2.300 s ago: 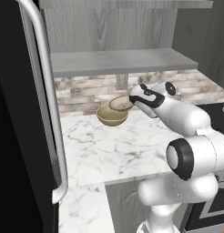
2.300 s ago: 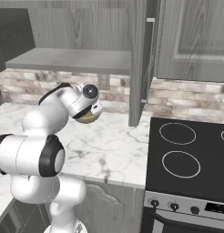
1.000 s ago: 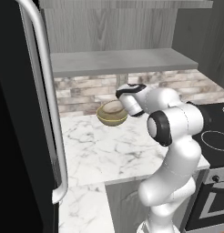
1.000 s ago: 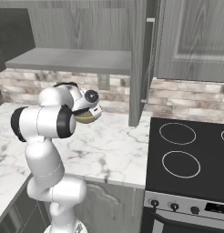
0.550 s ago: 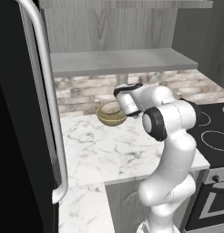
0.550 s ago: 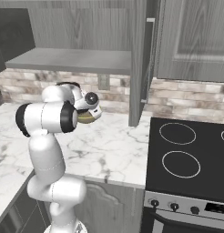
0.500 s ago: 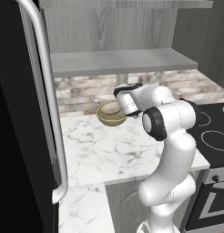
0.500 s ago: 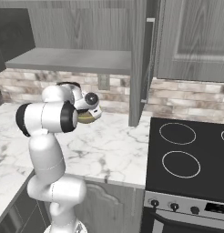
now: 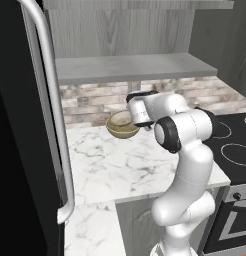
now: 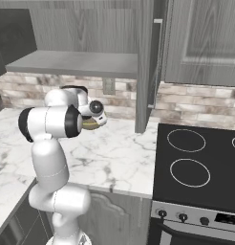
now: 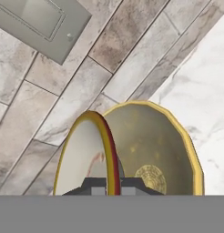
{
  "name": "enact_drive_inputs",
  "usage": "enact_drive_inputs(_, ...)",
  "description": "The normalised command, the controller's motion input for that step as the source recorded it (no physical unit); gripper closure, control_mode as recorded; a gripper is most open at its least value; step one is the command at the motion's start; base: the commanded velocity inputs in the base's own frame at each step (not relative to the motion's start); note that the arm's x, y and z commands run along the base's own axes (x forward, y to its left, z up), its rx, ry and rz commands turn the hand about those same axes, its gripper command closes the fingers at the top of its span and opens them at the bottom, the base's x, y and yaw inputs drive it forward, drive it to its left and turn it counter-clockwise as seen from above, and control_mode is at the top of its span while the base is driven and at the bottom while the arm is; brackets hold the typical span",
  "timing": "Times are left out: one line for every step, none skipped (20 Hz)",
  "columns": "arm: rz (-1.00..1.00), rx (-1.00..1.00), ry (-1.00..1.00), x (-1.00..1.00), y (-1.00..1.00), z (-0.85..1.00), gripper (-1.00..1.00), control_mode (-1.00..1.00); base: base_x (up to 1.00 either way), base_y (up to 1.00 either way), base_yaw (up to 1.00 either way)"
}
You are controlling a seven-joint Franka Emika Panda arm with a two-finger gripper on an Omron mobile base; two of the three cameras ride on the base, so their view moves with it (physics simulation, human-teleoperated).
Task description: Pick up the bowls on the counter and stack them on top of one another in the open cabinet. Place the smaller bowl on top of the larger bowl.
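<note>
In the hand view my gripper (image 11: 113, 184) is shut on the rim of the smaller bowl (image 11: 85, 154), which stands on edge with its pale inside facing left. Right behind it the larger bowl (image 11: 155, 145) shows its olive inside and golden rim; whether the two touch I cannot tell. From the left base view the larger bowl (image 9: 122, 126) rests on the white marble counter (image 9: 110, 165) by the brick wall, with the gripper (image 9: 136, 118) at its right rim. The open cabinet's grey shelf (image 9: 130, 67) runs above. The right base view shows a sliver of bowl (image 10: 90, 126) behind the hand (image 10: 95, 115).
The black fridge with its silver handle (image 9: 55, 130) stands at the left. The open cabinet door (image 10: 148, 67) hangs right of the shelf (image 10: 76, 62). The black stovetop (image 10: 196, 162) lies further right. A grey wall outlet (image 11: 36, 22) sits on the brick backsplash.
The arm's elbow has swung from low on the right to upright over the base and the hand has rolled. The gripper and smaller bowl have moved left and down to the larger bowl's opening.
</note>
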Motion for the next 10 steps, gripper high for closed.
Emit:
enact_drive_inputs(0.0, 0.0, -0.05, 0.05, 0.0, -0.1, 1.0, -1.0, 0.0, 0.0, 0.0)
enact_drive_inputs(0.0, 0.0, -0.04, 0.05, 0.0, -0.07, 1.0, -1.0, 0.0, 0.0, 0.0)
enact_drive_inputs(0.0, 0.0, -0.01, 0.0, 0.0, -0.01, 1.0, -1.0, 0.0, 0.0, 0.0)
enact_drive_inputs(0.0, 0.0, 0.0, 0.0, 0.0, 0.0, 1.0, -1.0, 0.0, 0.0, 0.0)
enact_drive_inputs(0.0, 0.0, 0.0, 0.0, 0.0, 0.0, 1.0, -1.0, 0.0, 0.0, 0.0)
enact_drive_inputs(0.0, 0.0, 0.0, 0.0, 0.0, 0.0, -1.0, -1.0, 0.0, 0.0, 0.0)
enact_drive_inputs(0.0, 0.0, 0.0, 0.0, 0.0, 0.0, -1.0, -1.0, 0.0, 0.0, 0.0)
enact_drive_inputs(0.0, 0.0, 0.0, 0.0, 0.0, 0.0, -1.0, -1.0, 0.0, 0.0, 0.0)
enact_drive_inputs(0.0, 0.0, 0.0, 0.0, 0.0, 0.0, -1.0, -1.0, 0.0, 0.0, 0.0)
enact_drive_inputs(0.0, 0.0, 0.0, 0.0, 0.0, 0.0, -1.0, -1.0, 0.0, 0.0, 0.0)
